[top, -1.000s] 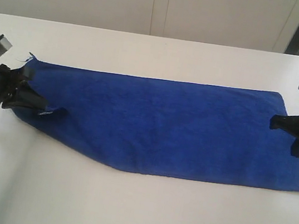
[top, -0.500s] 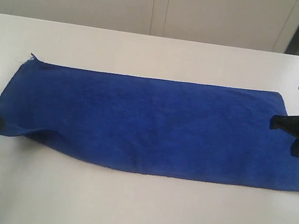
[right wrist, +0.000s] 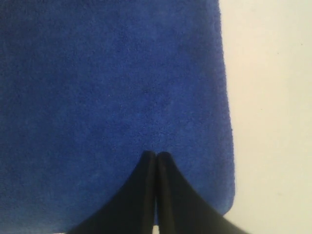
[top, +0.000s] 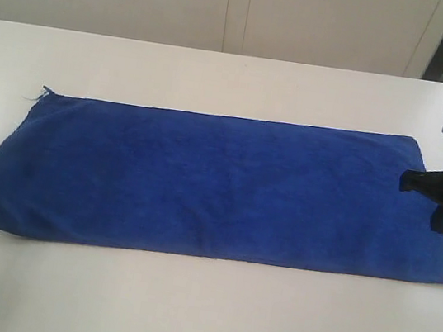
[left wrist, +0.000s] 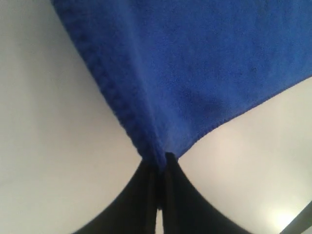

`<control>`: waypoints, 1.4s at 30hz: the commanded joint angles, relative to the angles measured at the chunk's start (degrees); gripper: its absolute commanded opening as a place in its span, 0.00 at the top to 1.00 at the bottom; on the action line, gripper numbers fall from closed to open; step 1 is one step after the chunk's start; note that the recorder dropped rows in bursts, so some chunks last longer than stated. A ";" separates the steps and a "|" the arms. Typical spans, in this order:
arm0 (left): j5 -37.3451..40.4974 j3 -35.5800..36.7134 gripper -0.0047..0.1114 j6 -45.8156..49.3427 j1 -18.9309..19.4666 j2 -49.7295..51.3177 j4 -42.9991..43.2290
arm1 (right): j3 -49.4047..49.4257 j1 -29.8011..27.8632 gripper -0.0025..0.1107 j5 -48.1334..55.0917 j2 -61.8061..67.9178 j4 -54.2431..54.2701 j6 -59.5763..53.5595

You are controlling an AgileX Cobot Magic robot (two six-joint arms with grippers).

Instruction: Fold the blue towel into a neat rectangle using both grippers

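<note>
Left end effector (left wrist: 161,161): pressed together, pinching the near left corner of the blue towel (top: 218,186).
Towel lie: flat on the surface (top: 199,313), long axis running left to right between the arms.
Right end effector (right wrist: 156,156): pressed together, tips above the towel, in from the right short edge; no grip on cloth.
</note>
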 commanded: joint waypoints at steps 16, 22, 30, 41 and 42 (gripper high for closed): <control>-1.08 -0.17 0.47 -4.32 0.25 -0.83 7.50 | 0.19 -0.34 0.98 0.59 -0.67 0.11 -0.51; -3.91 -2.05 0.57 -5.37 0.25 -3.01 10.18 | 0.07 -0.34 0.98 0.65 -0.67 0.11 -0.51; 2.12 -3.58 0.87 -5.09 0.25 -3.79 2.48 | -4.03 -0.34 0.98 1.88 -0.67 -0.11 -0.51; -0.59 0.78 0.96 4.27 -5.21 -3.79 3.25 | -4.06 -0.34 0.98 1.25 2.24 0.10 -0.51; -1.86 1.51 0.96 4.02 -5.69 -3.79 4.29 | -4.06 -0.34 0.98 1.25 2.45 0.10 -0.51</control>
